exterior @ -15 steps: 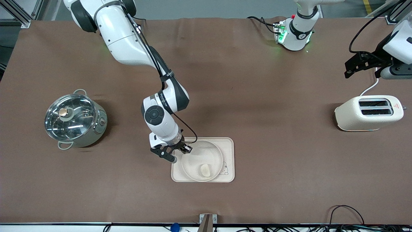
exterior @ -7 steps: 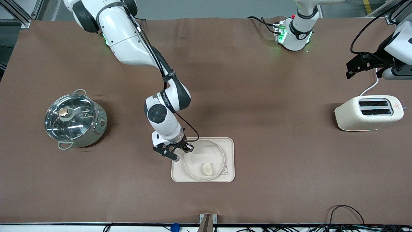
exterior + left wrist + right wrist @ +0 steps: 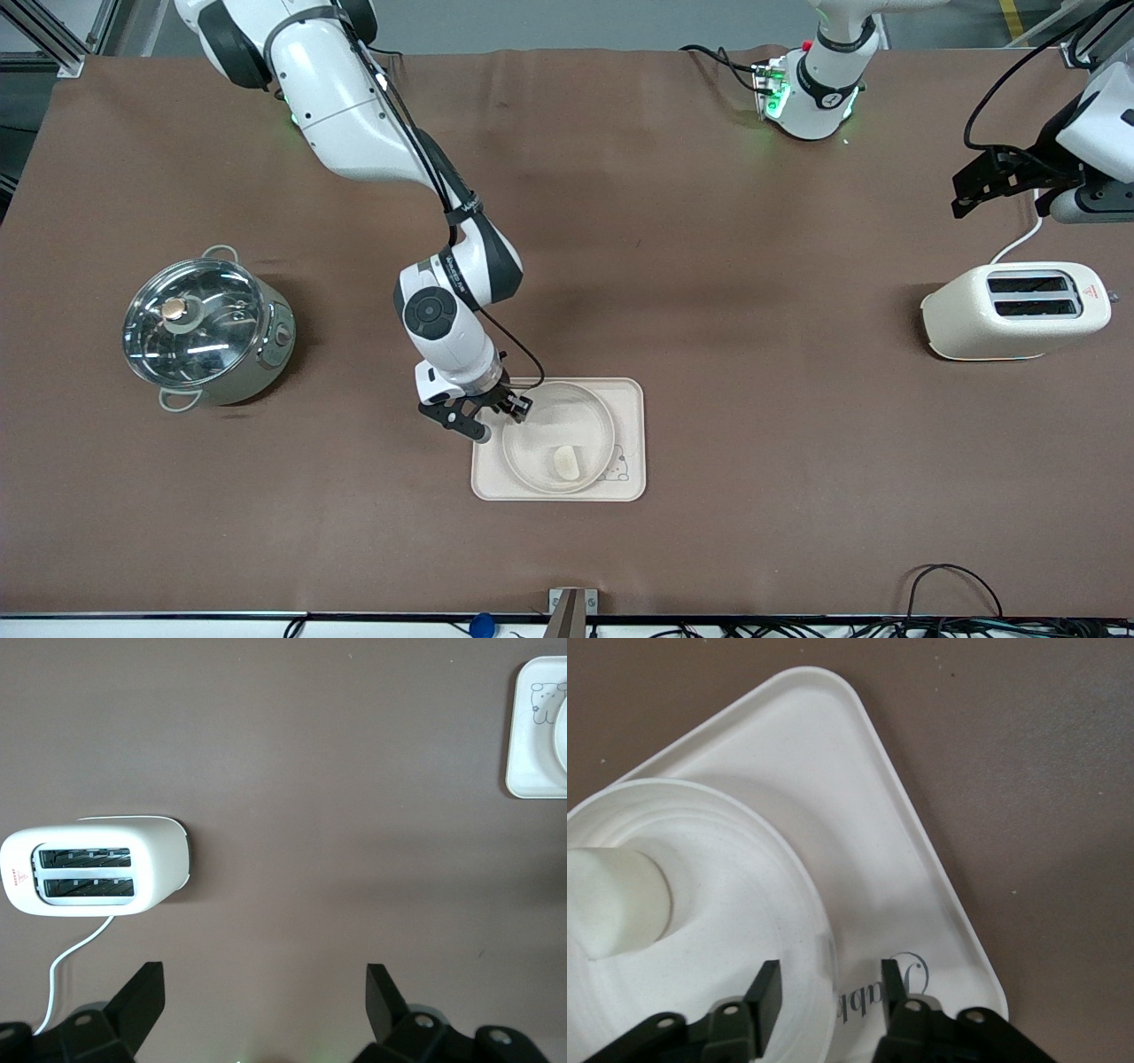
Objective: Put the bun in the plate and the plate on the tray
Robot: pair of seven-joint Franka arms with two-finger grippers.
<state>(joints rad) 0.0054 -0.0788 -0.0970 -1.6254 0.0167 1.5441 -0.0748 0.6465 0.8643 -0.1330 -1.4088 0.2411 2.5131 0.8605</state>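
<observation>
The cream tray (image 3: 631,400) with Rabbit lettering lies on the brown table, nearer the front camera than the middle. The round plate (image 3: 592,416) sits on the tray, and the pale bun (image 3: 565,462) lies in the plate. My right gripper (image 3: 502,422) is low at the plate's rim on the side toward the right arm's end, open. In the right wrist view its gripper (image 3: 830,979) straddles the rim of the plate (image 3: 726,904), with the bun (image 3: 611,904) inside and the tray (image 3: 859,815) beneath. My left gripper (image 3: 966,190) waits open and empty above the table by the toaster; the left wrist view also shows it (image 3: 263,979).
A cream toaster (image 3: 1014,310) with its white cord stands at the left arm's end, also in the left wrist view (image 3: 97,866). A steel pot with a glass lid (image 3: 205,330) stands at the right arm's end. A corner of the tray (image 3: 532,771) shows in the left wrist view.
The plate with the bun has shifted slightly on the tray, away from the front camera. The right wrist has drawn back a little toward its base. The left arm has barely moved.
</observation>
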